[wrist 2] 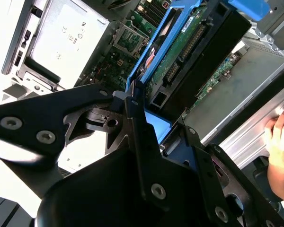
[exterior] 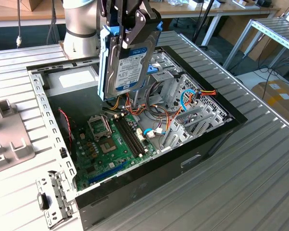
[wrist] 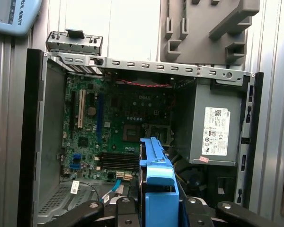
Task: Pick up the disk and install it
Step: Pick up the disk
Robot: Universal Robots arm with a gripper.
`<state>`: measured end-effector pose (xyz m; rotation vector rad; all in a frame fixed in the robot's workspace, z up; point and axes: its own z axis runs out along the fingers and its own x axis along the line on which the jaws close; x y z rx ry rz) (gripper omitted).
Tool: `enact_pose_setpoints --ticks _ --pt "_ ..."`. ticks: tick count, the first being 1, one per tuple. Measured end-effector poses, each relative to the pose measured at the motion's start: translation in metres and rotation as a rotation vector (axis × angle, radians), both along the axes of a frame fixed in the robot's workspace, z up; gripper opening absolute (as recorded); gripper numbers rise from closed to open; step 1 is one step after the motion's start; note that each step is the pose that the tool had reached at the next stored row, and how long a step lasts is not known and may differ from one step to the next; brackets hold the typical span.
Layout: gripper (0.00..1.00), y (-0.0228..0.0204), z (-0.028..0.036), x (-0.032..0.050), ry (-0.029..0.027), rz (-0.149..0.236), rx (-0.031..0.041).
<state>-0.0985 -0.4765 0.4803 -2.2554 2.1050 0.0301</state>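
Pincer (exterior: 135, 26) of mine is clamped on the upper edge of the flat grey-metal disk (exterior: 130, 67) in its light-blue rail, so it hangs on edge above the open black computer case (exterior: 192, 159) on the ribbed grey worktop (exterior: 260, 183). Room lies over the green motherboard (exterior: 111, 139); tangled coloured cables (exterior: 168, 115) crowd the grey metal drive cage (exterior: 183, 86).

Silver-grey cylindrical arm (exterior: 79, 24), matte black angular claw (exterior: 130, 31) (round silver screws (wrist 2: 46, 137))
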Motion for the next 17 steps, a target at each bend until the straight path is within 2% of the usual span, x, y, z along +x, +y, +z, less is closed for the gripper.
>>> enact_pose_setpoints --ticks 17 --pt "0.37 -0.0088 0.0000 0.0000 0.0001 0.000 0.0000"
